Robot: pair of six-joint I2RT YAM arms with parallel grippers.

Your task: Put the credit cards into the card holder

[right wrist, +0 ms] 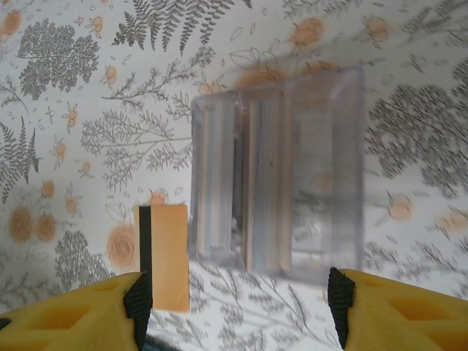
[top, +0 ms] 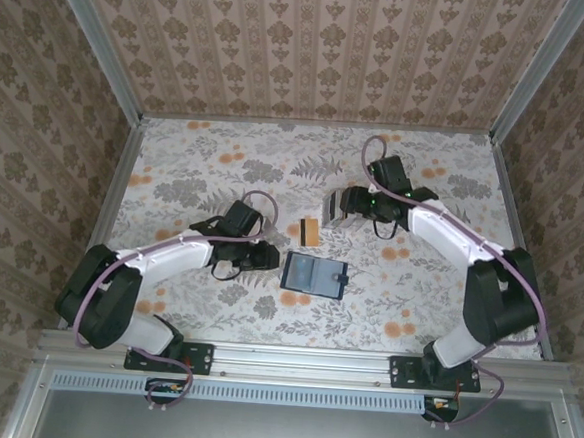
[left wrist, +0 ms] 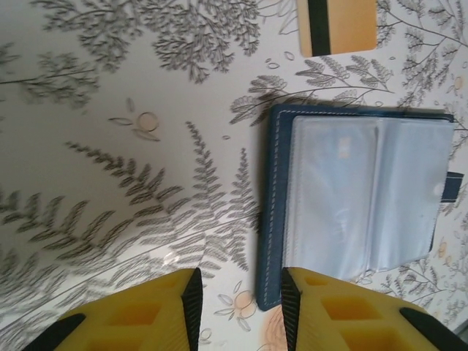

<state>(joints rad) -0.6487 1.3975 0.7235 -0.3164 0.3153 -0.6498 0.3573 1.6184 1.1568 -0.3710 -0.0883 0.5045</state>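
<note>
Spanning the view, the floral table (top: 196, 162) leaves us bare room along its left and far edges. We see the left gripper (left wrist: 238, 311) narrowly parted and empty, one fingertip just beside the stitched edge of the card holder (left wrist: 358, 205), which lies open mid-table. The right gripper (right wrist: 238, 314) gapes wide and empty before a clear box (right wrist: 314, 168) of credit cards (right wrist: 248, 183). One gold card (right wrist: 164, 256) lies flat, apart from the holder.

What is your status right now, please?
Left gripper open, empty, at card holder edge. Right gripper open above clear card box. Holder lies open; gold card beside it. Nothing blocking.
</note>
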